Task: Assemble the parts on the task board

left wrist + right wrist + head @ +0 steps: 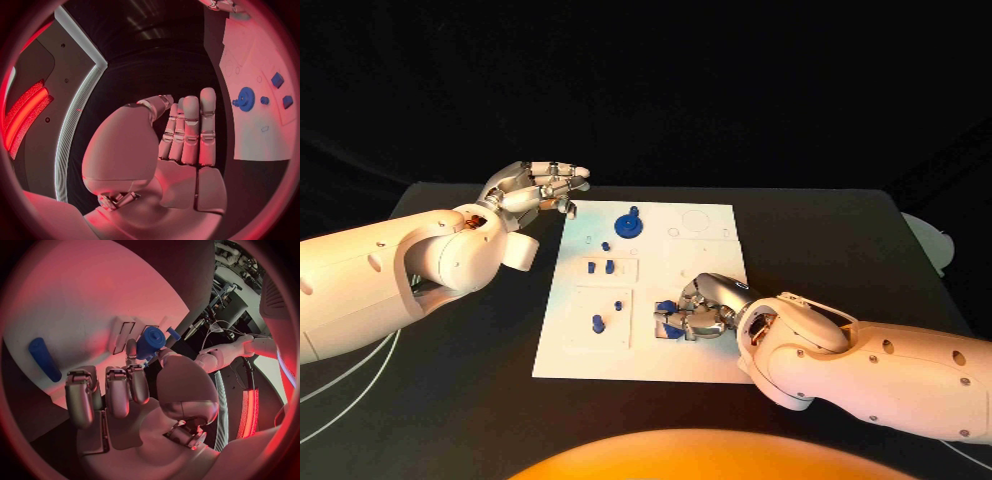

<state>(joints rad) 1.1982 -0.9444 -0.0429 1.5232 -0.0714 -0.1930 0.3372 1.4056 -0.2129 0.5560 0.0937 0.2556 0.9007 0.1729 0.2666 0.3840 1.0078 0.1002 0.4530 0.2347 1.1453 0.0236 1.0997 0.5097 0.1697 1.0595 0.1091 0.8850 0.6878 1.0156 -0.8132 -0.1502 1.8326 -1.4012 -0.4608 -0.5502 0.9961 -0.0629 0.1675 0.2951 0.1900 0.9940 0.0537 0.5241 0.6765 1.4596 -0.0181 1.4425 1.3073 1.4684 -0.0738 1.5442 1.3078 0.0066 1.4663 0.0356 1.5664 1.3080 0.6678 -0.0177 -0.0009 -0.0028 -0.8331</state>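
While left hand (535, 186) hovers spread off-board, right hand (700, 310) pinches blue part (150, 341).

I see a big black table (473, 400). It is flat and dark all over. Behind it hangs a black cloth (646, 90) with soft folds. Thin white cables (343, 385) lie on the table near its left side.
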